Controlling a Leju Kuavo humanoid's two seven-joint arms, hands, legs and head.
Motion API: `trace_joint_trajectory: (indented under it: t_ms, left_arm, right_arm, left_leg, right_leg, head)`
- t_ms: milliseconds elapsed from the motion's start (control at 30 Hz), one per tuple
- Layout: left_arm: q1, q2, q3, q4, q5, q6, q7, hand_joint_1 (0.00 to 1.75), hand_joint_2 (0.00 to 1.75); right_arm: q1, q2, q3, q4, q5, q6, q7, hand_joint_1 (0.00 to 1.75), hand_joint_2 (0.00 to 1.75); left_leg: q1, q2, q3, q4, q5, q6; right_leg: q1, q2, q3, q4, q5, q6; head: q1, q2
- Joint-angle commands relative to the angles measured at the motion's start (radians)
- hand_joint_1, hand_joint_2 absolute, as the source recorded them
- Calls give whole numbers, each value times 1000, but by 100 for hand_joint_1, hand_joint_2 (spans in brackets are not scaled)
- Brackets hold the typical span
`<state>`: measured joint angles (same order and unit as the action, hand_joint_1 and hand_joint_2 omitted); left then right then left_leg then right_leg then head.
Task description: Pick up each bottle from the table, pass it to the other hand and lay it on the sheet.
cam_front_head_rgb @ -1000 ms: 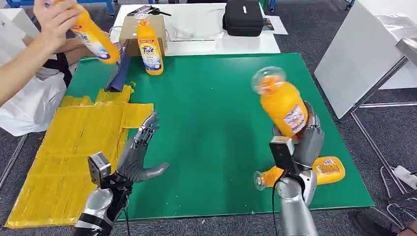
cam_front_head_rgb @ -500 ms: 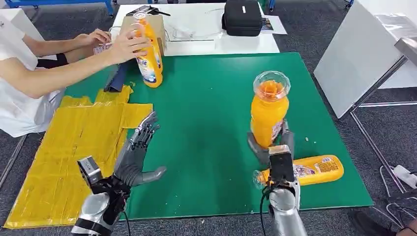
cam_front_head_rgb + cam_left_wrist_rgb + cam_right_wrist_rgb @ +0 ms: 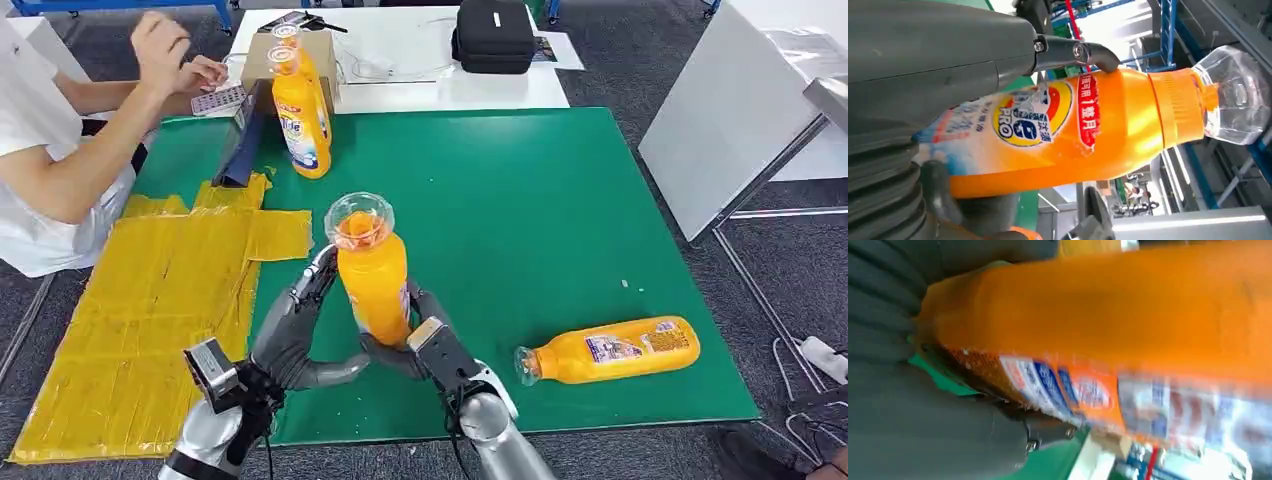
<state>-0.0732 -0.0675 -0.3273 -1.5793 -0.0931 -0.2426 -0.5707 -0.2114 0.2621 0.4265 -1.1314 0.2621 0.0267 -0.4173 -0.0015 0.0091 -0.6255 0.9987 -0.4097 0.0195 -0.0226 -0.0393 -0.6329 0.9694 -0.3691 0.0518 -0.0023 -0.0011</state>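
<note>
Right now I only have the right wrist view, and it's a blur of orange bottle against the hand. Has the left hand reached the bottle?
Observer: Yes. In the left wrist view a left fingertip rests on the held bottle near its shoulder. The left hand does not grip it.
Operator: How is the bottle standing?
Observer: Upright, clear cap up, between the two hands, with the right hand holding it low on the body.
Operator: Anything left to pick up?
Observer: A second bottle lies on its side on the green mat, on the robot's right. The yellow sheet is on the left.
</note>
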Motion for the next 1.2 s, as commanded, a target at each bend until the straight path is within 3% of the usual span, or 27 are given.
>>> trace_joint_trajectory:
  t_ms: [33, 233, 467, 733, 767, 800, 1200]
  left_arm:
    - [-33, 7, -34, 73, -33, 41, 18, 0, 175]
    - [-69, -11, 2, 173, -3, 67, 55, 0, 175]
    - [-74, -12, 13, 185, 24, 44, 61, 0, 175]
    - [-114, -37, 170, 308, 262, -40, 127, 0, 175]
    - [-113, -41, 177, 305, 274, -41, 126, 38, 175]
    - [-103, -49, 197, 285, 314, -51, 124, 175, 175]
    - [-21, -73, 216, 96, 299, 25, 52, 175, 175]
  right_arm:
    - [-67, -1, 105, 132, 27, -21, -9, 175, 175]
    - [-56, 2, 190, 114, 138, -104, 2, 175, 175]
    - [-58, -1, 198, 121, 145, -111, -1, 175, 175]
    - [-50, -12, 243, 127, 215, -198, -5, 175, 175]
    - [-51, -12, 243, 132, 214, -198, -5, 175, 175]
    - [-52, -14, 245, 143, 209, -201, -7, 175, 175]
    - [-22, -28, 231, 132, 207, -218, -13, 175, 175]
  left_leg:
    - [1, 0, 4, -1, -1, -1]
    - [1, -1, 4, -1, -1, -1]
    - [2, 0, 5, 0, -2, -1]
    - [1, 0, 6, -1, -1, -1]
    - [1, 0, 5, -1, -1, -1]
    - [2, 0, 7, 0, -2, -2]
    - [2, 0, 5, 0, -3, -1]
  right_leg:
    - [1, 3, 4, -1, -1, -2]
    - [1, 2, 4, -1, -1, -2]
    - [1, 3, 5, -1, -1, -2]
    - [1, 2, 5, -1, -1, -3]
    - [1, 2, 5, -1, -1, -2]
    - [1, 3, 6, -1, -2, -3]
    - [2, 3, 6, -1, -2, -3]
  head:
    - [0, 0]
    - [0, 0]
    - [0, 0]
    - [0, 0]
    - [0, 0]
    - [0, 0]
    - [0, 0]
